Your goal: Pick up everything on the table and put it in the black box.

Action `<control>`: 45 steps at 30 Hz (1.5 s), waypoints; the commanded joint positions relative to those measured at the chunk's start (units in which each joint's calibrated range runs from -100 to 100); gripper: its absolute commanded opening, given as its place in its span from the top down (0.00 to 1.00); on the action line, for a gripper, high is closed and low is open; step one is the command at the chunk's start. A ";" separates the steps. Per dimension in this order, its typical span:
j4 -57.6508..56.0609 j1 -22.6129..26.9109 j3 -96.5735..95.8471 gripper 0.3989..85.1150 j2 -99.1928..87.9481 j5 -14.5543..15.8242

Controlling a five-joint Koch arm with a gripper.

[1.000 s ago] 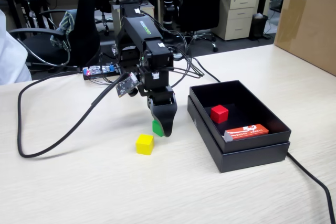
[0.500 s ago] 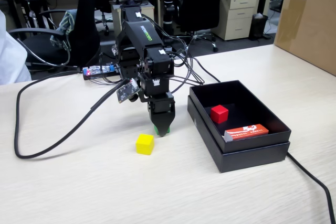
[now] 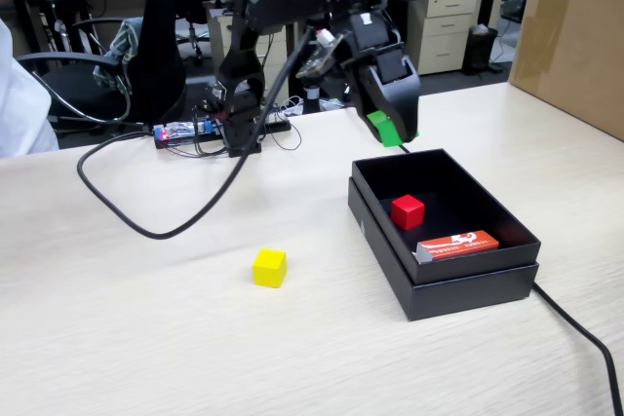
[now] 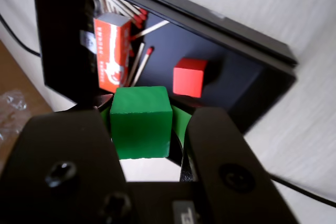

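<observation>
My gripper (image 3: 394,129) is raised above the far left rim of the black box (image 3: 378,249) and is shut on the green cube (image 3: 386,128). The wrist view shows the green cube (image 4: 140,121) clamped between the two dark jaws of the gripper (image 4: 142,109), with the box (image 4: 252,85) below. A red cube (image 3: 408,210) (image 4: 190,77) lies on the box floor. The yellow cube (image 3: 269,267) rests on the table (image 3: 146,338), left of the box in the fixed view.
An orange-red matchbox (image 3: 456,244) (image 4: 111,51) and loose matches (image 4: 140,61) lie in the box. A thick black cable (image 3: 127,211) loops over the table. A thinner cable (image 3: 585,333) runs past the box's right corner. A brown carton (image 3: 573,36) stands at the far right.
The gripper has lifted the green cube off the table next to the yellow cube and swung up and right to the box's far rim. The cable loop rose with the arm.
</observation>
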 commanded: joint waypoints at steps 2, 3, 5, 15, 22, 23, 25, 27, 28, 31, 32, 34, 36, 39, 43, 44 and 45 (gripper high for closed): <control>0.08 0.15 13.81 1.00 11.59 0.20; 0.08 0.00 16.08 0.99 14.80 0.20; 0.08 -0.34 19.07 1.00 19.96 0.15; 0.08 -1.71 20.98 0.99 32.59 0.20; -0.87 -1.61 18.62 0.81 33.50 0.15; -1.13 -1.42 17.35 0.74 33.39 0.15; -1.57 -1.22 16.44 0.67 33.04 0.15; -1.65 -1.17 15.45 0.64 32.01 0.15; -1.65 -1.17 14.90 0.62 31.32 0.15; -1.65 -1.32 12.82 0.59 26.27 0.15; -1.65 -1.42 12.27 0.59 24.09 0.15; -1.65 -2.00 10.19 0.56 16.18 0.15; -1.65 -2.59 8.55 0.54 10.10 0.10; -1.65 -4.25 5.65 0.54 -1.38 -0.15; -1.65 -6.74 1.57 0.54 -11.02 -0.83; -1.57 -7.47 -0.51 0.54 -13.54 -0.98; -1.57 -8.94 -6.40 0.49 -18.36 -1.27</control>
